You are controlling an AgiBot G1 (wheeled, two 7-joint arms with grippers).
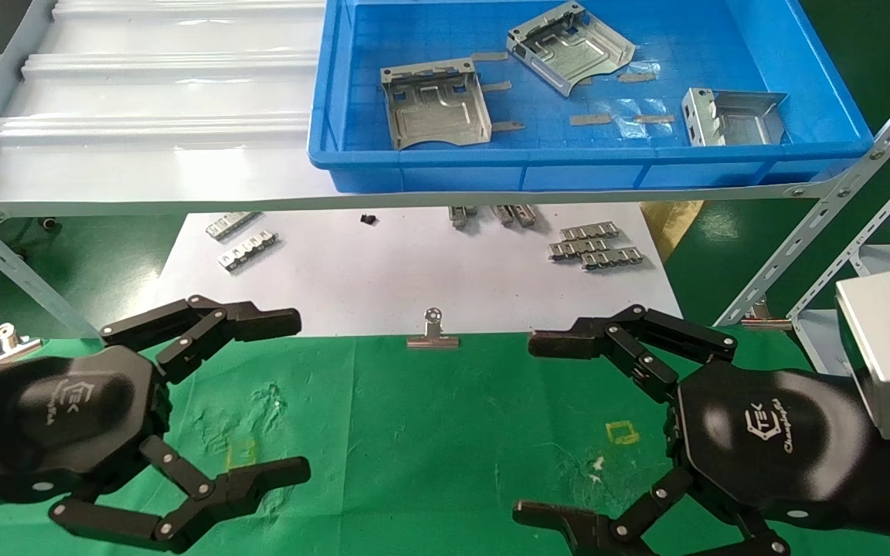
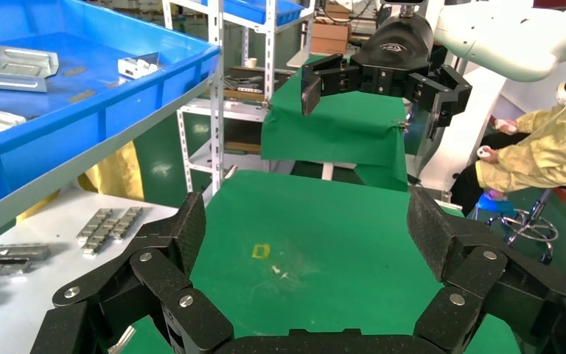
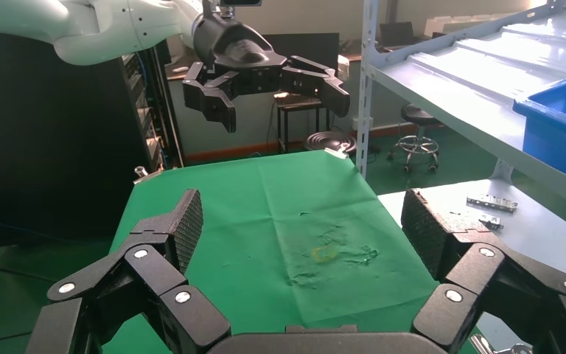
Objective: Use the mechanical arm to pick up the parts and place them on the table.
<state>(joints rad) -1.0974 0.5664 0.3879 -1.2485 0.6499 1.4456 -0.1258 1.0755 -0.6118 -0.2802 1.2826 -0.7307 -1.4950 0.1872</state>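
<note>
Parts (image 1: 436,104) in bin — well beyond both gaping tools (image 1: 294,398).

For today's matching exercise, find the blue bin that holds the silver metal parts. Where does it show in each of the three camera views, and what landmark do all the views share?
Head view: the blue bin sits upper centre on the white shelf.
Left wrist view: the bin fills the near upper corner.
Right wrist view: only a corner of it shows at the edge.
Shared landmark: the green cloth table.
</note>
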